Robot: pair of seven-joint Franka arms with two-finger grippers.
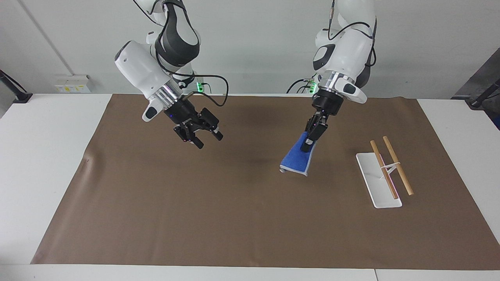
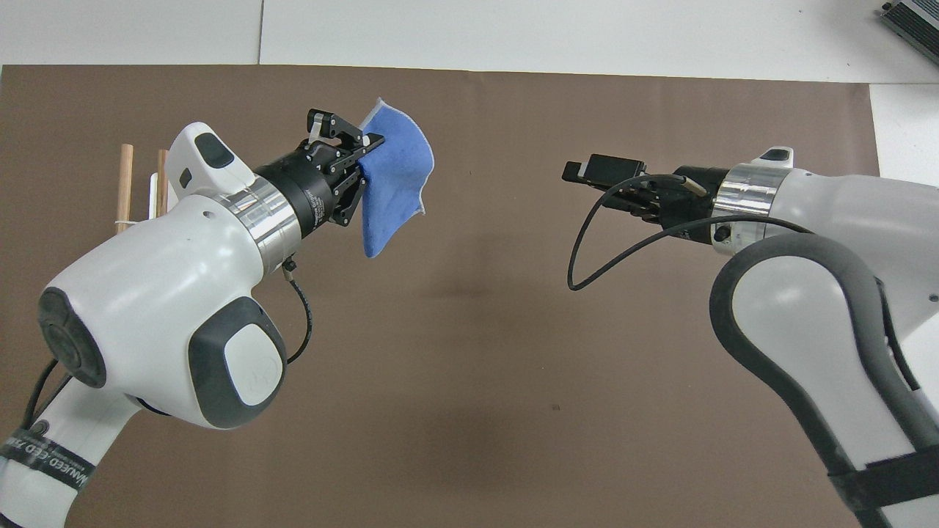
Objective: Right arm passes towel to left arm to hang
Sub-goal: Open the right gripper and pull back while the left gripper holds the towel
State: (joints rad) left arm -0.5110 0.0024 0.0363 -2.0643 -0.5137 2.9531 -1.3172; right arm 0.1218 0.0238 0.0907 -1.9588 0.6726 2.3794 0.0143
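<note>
Handover complete; step in hand is the hang. L gripper (image 1: 308, 146) is clamped on the top edge of the towel (image 1: 297, 160), which dangles over the mat (image 1: 234, 218) near the rack (image 1: 384, 171), toward the left arm's end of the table. R gripper (image 1: 205, 138) is over the mat w/ jaws spread, empty, waiting. Procedure: lift until the towel's lower hem clears the rack's two wooden rails, carry it over them, lower so cloth drapes both sides, then release. Surface: brown mat on white table (image 1: 47, 156); plain white wall w/ a socket strip.
</note>
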